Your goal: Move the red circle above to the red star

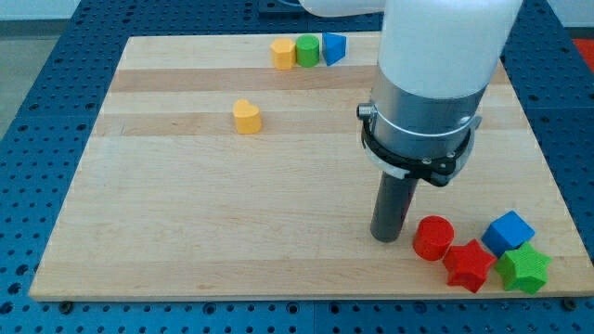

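A little left of the view's middle, in the upper part, a yellow heart-shaped block (pixel 247 117) sits alone on the pale wooden bench (pixel 186 213). Up near the view's top edge runs a tight row: a yellow block of unclear shape (pixel 282 53), a green block (pixel 307 51) touching it, then a blue block with slanted faces (pixel 333 47).

Further right the arm's white and grey body hangs over the bench, and its dark rod comes down so that my tip (pixel 385 238) rests on the wood just beside the red circle block (pixel 432 237), on its left side; whether the two touch I cannot tell. There is no claw on this rig, so nothing is clenched or released; the rod only pushes.

The red circle lies touching the red star-shaped block (pixel 469 264) at the star's upper left. Right of those come a blue cube (pixel 509 232) and a green star-shaped block (pixel 524 268), packed close.

By my judgement the approach is done and the final nudge is in hand. The next move calls for a short push toward the view's right, perhaps slightly upward, so the circle ends above the star without crowding the blue cube.
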Robot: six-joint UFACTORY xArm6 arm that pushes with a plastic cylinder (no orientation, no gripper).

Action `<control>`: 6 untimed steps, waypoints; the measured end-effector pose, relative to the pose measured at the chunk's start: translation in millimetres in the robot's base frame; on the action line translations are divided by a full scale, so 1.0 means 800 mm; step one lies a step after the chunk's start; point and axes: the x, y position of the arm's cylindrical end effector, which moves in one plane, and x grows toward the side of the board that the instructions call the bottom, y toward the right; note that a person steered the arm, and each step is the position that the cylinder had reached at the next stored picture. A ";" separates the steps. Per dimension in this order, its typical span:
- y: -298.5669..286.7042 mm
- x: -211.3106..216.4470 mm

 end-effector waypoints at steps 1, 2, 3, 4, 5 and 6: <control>0.006 0.000; 0.013 0.000; 0.021 0.000; 0.029 -0.001; 0.040 -0.001; 0.054 -0.001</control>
